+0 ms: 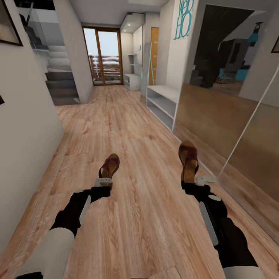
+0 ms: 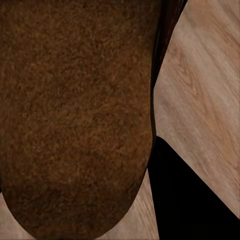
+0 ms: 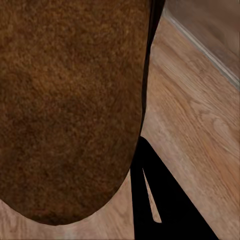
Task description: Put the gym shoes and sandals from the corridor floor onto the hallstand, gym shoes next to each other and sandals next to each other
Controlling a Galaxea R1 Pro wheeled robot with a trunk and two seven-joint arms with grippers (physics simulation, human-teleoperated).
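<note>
Both arms reach out low over the corridor floor (image 1: 135, 128); left pincer (image 1: 104, 181) pinches the heel end of one sandal (image 1: 109, 165), right pincer (image 1: 199, 180) pinches the other sandal (image 1: 188, 155), each shoe pointing straight ahead off its pincer; hallstand (image 1: 133, 79) looks to be down the hall, ahead-right, the plain white rack (image 1: 162, 101); right arm's on that side, so probably drive first.

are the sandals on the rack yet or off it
Off it. Each sandal sits at a gripper's tip above the floor; the rack stands farther down the corridor.
</note>
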